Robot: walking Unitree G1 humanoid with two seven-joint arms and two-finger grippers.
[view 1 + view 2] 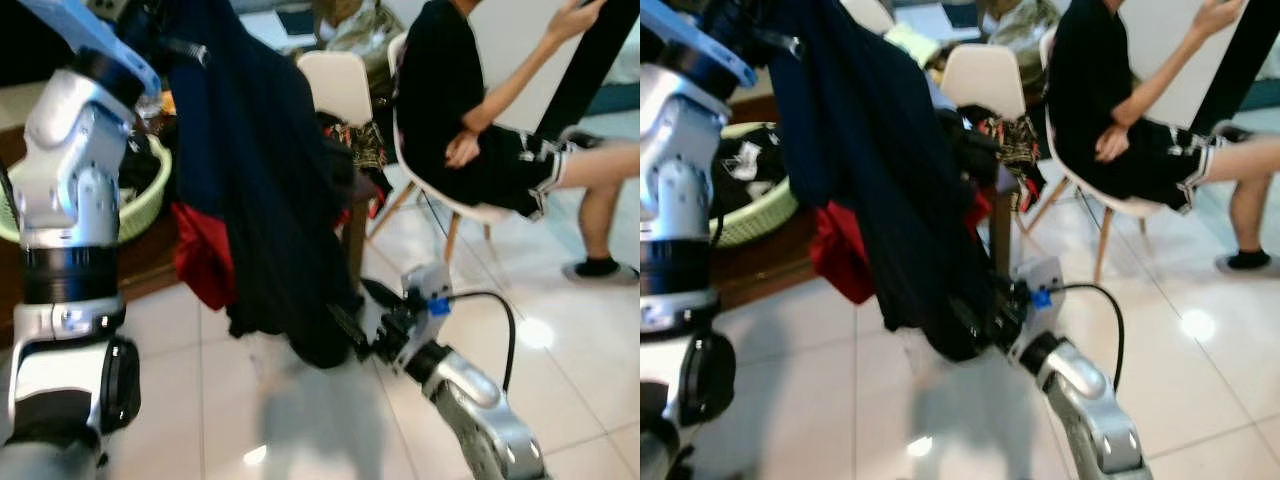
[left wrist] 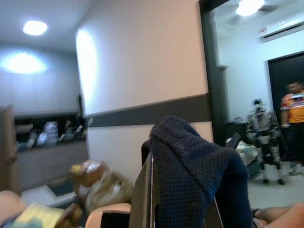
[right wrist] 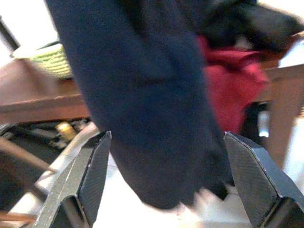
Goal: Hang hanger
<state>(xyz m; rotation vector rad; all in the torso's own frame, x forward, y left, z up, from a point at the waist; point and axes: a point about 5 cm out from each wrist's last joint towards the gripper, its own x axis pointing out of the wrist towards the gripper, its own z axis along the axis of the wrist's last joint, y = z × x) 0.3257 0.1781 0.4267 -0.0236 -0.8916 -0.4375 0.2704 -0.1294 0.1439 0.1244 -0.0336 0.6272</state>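
At the left of the head views the raised silver left arm (image 1: 70,200) lifts a long dark navy knitted garment (image 1: 250,180) so it drapes clear of the tiled floor; the hanger itself is hidden under the cloth, and I cannot tell how that gripper's fingers stand. Behind, centre left, a green woven basket (image 1: 150,200) sits on a brown wooden table (image 1: 150,262). Lower centre, the right gripper (image 3: 164,175), fingers apart, brackets the hem, probably to steady it. Upper right, a person (image 1: 470,110) sits on a white chair (image 1: 480,212)

A lived-in home: pale tiled floor (image 1: 560,390), wooden table (image 3: 42,102) with a green laundry basket (image 1: 150,200), white chairs (image 1: 335,85), a person seated (image 1: 470,110)
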